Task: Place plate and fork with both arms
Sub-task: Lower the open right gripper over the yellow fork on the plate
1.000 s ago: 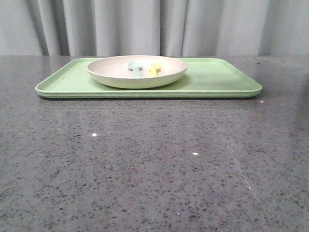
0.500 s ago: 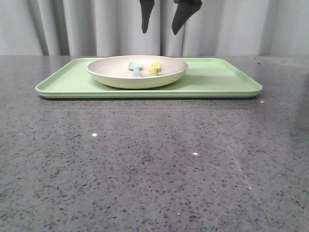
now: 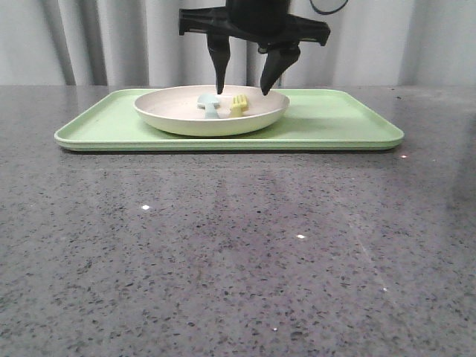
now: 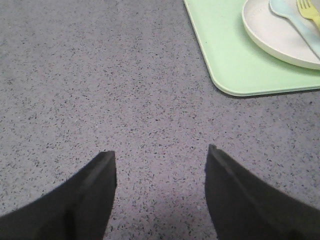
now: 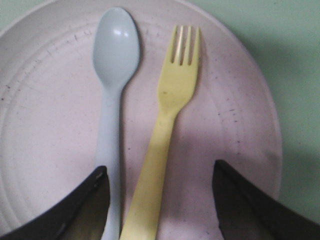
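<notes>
The cream plate rests on the left half of the green tray. In it the yellow fork lies beside a pale blue spoon. My right gripper hangs open just above the plate, fingertips pointing down. In the right wrist view the fork runs between the fingers of the right gripper, with the spoon next to one finger and the plate beneath. My left gripper is open over bare tabletop, well short of the tray and plate.
The tray sits at the back of a dark speckled stone table. A grey curtain hangs behind it. The right half of the tray carries nothing.
My right gripper has come down from above the picture to just over the plate, still open. Plate, fork and spoon have not moved.
</notes>
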You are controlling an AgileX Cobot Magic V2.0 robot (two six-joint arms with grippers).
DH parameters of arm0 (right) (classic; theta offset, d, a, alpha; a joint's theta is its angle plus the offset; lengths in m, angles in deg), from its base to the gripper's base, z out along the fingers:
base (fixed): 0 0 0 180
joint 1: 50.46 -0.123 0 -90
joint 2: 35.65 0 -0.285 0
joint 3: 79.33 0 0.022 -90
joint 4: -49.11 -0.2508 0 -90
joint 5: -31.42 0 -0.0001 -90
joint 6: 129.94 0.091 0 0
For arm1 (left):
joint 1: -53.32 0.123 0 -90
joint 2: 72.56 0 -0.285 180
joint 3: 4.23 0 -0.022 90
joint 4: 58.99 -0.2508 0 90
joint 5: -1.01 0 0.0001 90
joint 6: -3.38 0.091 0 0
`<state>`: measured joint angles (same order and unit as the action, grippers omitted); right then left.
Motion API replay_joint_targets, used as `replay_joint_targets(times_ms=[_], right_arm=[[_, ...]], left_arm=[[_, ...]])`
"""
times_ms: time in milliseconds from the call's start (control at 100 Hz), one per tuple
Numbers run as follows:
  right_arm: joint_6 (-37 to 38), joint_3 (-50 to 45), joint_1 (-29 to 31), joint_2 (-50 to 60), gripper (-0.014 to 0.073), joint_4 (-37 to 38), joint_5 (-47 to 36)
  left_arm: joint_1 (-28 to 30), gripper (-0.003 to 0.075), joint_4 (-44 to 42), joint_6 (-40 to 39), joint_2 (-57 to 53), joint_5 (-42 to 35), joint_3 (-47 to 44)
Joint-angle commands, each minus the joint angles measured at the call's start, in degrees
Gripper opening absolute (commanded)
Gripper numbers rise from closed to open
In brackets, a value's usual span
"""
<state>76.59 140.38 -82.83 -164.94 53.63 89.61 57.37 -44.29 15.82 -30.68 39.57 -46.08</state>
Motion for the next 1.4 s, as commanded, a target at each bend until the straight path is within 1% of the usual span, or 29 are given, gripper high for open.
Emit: replay_joint_targets(times_ms=[0,160,390,1390], right_arm=[[0.39,1.91,0.03,2.97,0.0456,1.34,-2.62],[1.09,1.91,0.03,2.27,0.0456,1.51,-2.99],[2.53,1.91,0.03,2.11,0.0456,3.93,-3.4],[2.62,1.91,0.03,0.09,0.0456,3.88,-4.25]], left_arm=[[0.02,0.0387,0.93,-0.19,0.01,-4.15,1.63],[0.02,0.0387,0.93,-0.19,0.01,-4.15,1.63],[0.02,0.0387,0.93,-0.19,0.01,-4.15,1.63],[0.02,0.0387,0.93,-0.19,0.01,-4.15,1.63]])
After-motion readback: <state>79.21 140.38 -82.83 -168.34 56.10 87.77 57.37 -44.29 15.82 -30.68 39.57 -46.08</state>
